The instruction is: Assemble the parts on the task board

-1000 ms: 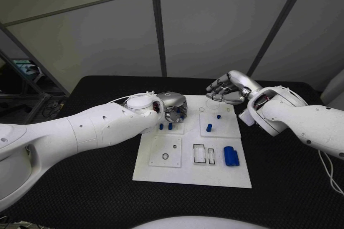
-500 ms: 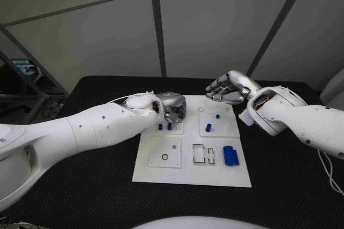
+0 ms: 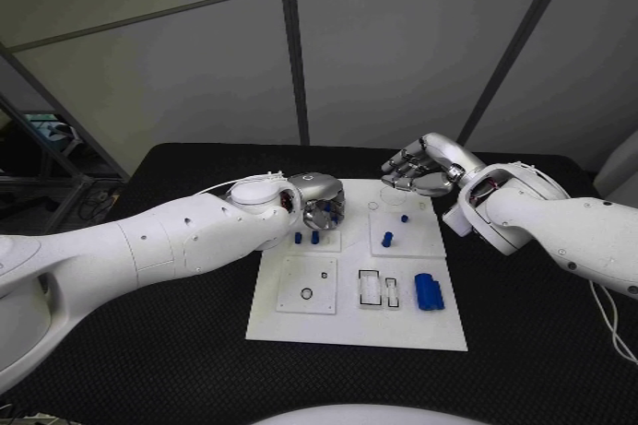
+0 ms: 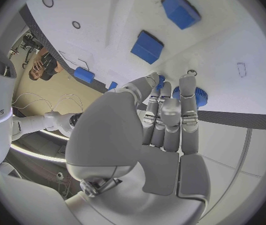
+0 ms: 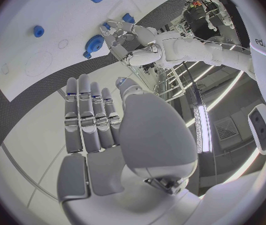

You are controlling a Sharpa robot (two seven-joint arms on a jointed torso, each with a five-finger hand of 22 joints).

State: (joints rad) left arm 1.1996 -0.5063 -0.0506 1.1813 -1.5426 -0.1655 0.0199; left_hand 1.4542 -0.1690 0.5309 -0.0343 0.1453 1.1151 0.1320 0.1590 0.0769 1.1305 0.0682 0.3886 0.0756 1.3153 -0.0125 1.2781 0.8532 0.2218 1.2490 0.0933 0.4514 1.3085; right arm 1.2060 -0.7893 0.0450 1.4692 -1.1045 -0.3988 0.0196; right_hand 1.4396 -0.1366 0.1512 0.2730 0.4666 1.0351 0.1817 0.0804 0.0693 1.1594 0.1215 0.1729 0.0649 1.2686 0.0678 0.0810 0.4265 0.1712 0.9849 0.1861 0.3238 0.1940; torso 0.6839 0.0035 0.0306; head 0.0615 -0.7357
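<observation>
The left hand (image 3: 319, 196) sits at the task board's (image 3: 346, 328) eleven o'clock corner, fingers curled down around a blue gear-like part (image 4: 194, 96); whether they truly grip it is hidden. At one o'clock, the right hand (image 3: 423, 165) hovers curled, its fingers together, holding nothing.
</observation>
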